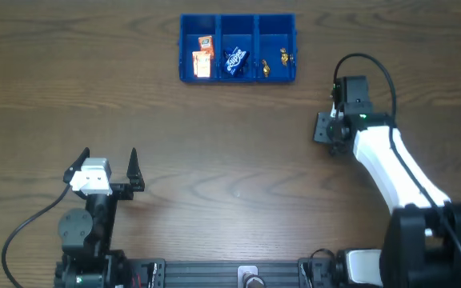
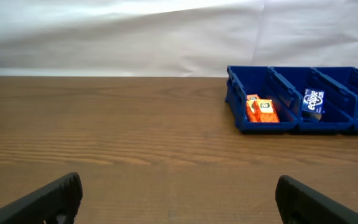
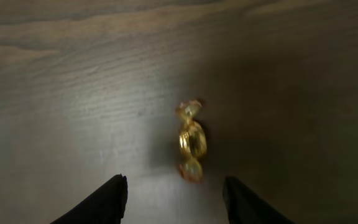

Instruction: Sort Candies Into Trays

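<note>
A blue tray (image 1: 238, 18) with three compartments sits at the table's far middle. Its left bin holds orange candies (image 1: 203, 58), the middle bin a blue candy (image 1: 235, 61), the right bin gold candies (image 1: 274, 63). A gold-wrapped candy (image 3: 191, 140) lies on the bare wood just beyond my right gripper (image 3: 176, 202), which is open and points down at the table right of the tray (image 1: 326, 130). My left gripper (image 1: 109, 156) stands open over the near left of the table, holding nothing. From it the tray (image 2: 238, 102) and orange candies (image 2: 263, 109) show ahead.
The brown wooden table (image 1: 214, 160) stretches between the arms and the tray. A white backdrop (image 2: 135, 37) stands behind the table's far edge.
</note>
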### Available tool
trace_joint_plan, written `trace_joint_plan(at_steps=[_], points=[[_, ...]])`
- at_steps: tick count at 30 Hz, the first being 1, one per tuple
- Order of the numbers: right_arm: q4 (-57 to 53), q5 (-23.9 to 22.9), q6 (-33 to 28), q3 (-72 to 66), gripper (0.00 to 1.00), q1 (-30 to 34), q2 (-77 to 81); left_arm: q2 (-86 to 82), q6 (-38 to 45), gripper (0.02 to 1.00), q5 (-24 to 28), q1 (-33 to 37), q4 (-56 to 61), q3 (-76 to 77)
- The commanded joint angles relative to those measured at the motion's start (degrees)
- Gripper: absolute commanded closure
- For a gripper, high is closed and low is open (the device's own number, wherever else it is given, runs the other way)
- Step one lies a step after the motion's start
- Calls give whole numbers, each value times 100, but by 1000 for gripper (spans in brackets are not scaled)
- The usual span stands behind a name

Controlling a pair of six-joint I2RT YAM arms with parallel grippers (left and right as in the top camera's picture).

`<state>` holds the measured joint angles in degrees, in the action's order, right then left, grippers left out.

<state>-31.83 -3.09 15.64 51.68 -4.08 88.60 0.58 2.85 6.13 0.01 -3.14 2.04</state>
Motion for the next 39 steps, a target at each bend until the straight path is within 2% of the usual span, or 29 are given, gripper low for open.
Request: trace_joint_plan(at_steps=[1,8,29,34,39], points=[[310,37,2,-24,463,114,352,-37,17,23,118,22,-85,-168],[448,0,59,-24,459,315,662,-37,17,23,116,22,-85,-168],[568,-127,59,-24,459,291,1119,-37,15,23,116,22,-85,-168],[540,-127,59,-24,540,269,1132,-37,15,20,118,22,-85,-168],[520,-125,66,-24,706,247,1141,-37,15,20,116,22,-85,-168]])
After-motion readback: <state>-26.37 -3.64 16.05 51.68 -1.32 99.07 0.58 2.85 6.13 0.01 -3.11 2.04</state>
